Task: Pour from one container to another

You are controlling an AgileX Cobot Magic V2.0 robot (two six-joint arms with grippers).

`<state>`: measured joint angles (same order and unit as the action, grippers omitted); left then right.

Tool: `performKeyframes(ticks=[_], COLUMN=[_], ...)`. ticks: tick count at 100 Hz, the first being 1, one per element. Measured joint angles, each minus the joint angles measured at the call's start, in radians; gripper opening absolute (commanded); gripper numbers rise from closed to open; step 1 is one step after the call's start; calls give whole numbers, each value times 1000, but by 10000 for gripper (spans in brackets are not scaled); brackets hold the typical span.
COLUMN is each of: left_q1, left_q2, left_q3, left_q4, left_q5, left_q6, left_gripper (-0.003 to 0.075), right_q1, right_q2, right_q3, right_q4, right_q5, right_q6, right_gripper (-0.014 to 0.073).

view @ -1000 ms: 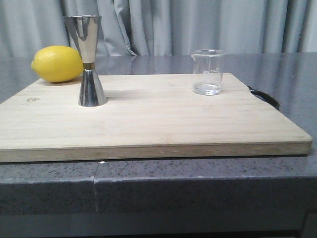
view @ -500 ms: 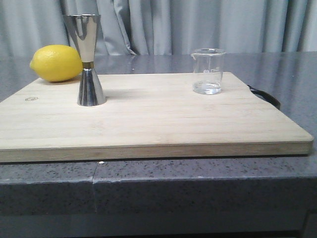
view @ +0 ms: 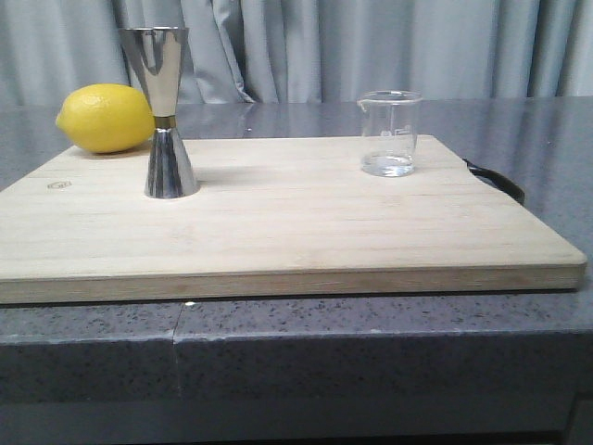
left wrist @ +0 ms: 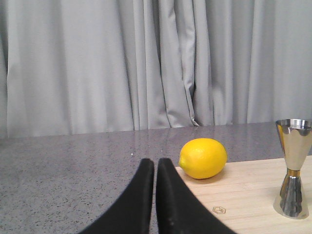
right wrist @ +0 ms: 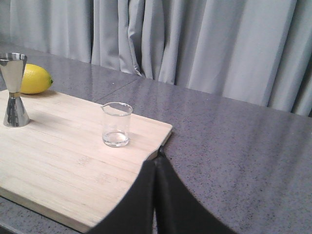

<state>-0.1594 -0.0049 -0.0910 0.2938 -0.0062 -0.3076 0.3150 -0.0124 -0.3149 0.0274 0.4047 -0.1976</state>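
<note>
Board, pale wood, 1 piece, lies flat on the grey speckled desk and serves as the landmark for this entry; a dark handle shows at its right end.

Beaker, clear glass, 1 piece: stands upright on the board, toward its back right corner, with faint white marks on the wall and a small lip on the rim. A thin layer of clear liquid seems to sit at the bottom. Nothing touches it.

Jigger, shiny steel, hourglass shape with a narrow band at the waist, 1 piece: stands upright on the board, toward its back left part, well apart from the beaker and clearly taller than it.

Lemon, yellow, 1 piece: rests at the board's back left corner, just behind the jigger; whether it touches the jigger cannot be told.

Left tool: 2 black fingers pressed almost together with only a thin slit between them, holding nothing, off the board's left end over the desk.

Right tool: 2 black fingers closed together, holding nothing, near the board's right end, apart from the beaker.

Curtain, grey, pleated: hangs behind the desk beyond the board.
</note>
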Motion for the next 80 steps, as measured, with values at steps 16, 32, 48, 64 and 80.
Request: performKeyframes(ticks=[16, 32, 48, 64, 80], left_q1=[0, 0, 0, 0, 0], left_q2=[0, 0, 0, 0, 0], left_q3=[0, 0, 0, 0, 0], left_q4=[-8, -8, -9, -13, -194], left_q5=[0, 0, 0, 0, 6], left_q6=[0, 0, 0, 0, 95], left_gripper=[-19, -19, -19, -19, -19], right_q1=[0, 0, 0, 0, 0], right_q2=[0, 0, 0, 0, 0], right_q3=[0, 0, 0, 0, 0], right_q4=[3, 5, 5, 7, 7], right_q5=[0, 0, 0, 0, 0], right_q6=[0, 2, 2, 2, 2], right_gripper=[-67, -67, -67, -67, -67])
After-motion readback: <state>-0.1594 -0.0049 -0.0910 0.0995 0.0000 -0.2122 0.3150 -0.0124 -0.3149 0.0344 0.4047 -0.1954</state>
